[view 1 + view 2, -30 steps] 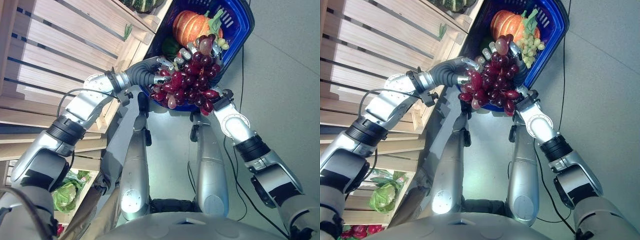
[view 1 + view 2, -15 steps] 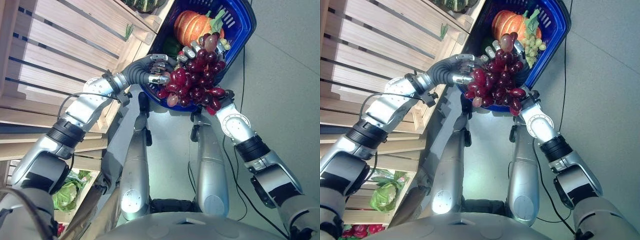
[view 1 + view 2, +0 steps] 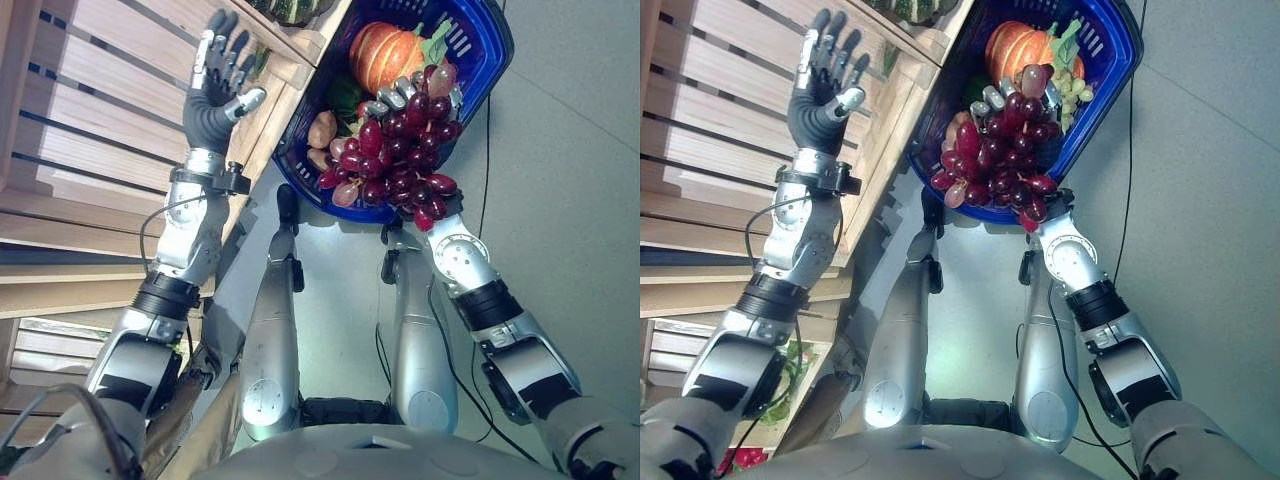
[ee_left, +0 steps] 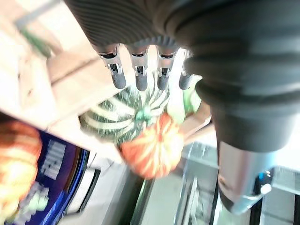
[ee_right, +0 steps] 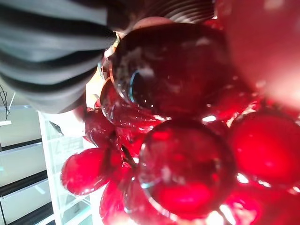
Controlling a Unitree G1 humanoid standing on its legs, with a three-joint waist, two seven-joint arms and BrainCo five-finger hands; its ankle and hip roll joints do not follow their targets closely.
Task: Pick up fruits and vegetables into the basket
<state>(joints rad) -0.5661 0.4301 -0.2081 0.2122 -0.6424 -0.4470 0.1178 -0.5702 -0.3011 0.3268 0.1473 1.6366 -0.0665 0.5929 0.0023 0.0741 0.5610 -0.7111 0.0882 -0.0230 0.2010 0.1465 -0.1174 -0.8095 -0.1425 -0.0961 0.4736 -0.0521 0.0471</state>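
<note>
A bunch of red grapes (image 3: 400,155) hangs over the near rim of the blue basket (image 3: 482,62), with my right hand (image 3: 393,98) shut on it from behind; its fingers curl over the top of the bunch. The grapes (image 5: 187,150) lie tight against that hand in the right wrist view. Inside the basket are an orange pumpkin (image 3: 385,50), green grapes (image 3: 1070,90) and a brown tuber (image 3: 322,128). My left hand (image 3: 215,85) is raised over the wooden shelf, open, fingers spread and holding nothing.
A slatted wooden shelf unit (image 3: 100,110) runs along the left, its corner close to the basket. A striped green squash (image 4: 126,115) and a small orange pumpkin (image 4: 154,147) lie on it beyond my left hand. Grey floor (image 3: 570,200) lies to the right.
My left hand has left the grape bunch and swung up and to the left over the shelf, fingers now spread. The right hand still holds the grapes by the basket.
</note>
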